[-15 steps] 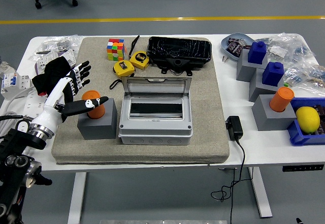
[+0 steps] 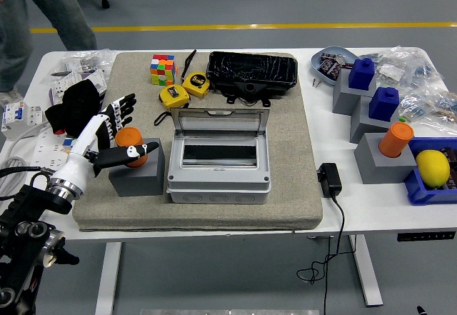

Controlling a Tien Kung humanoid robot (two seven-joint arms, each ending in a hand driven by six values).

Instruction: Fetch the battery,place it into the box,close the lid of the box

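Left hand (image 2: 107,135), fingers spread around the orange battery (image 2: 129,141) at the box's (image 2: 218,163) nine o'clock; a loose closure could tip it off its grey stand (image 2: 136,176).

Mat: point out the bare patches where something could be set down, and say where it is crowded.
On the mat, bare strips lie right of the open box, along the near edge in front of it, and at the far left corner beside the Rubik's cube. Crowded: the far edge, with tape measures and black case, and the left, where the left hand hovers by the orange battery.
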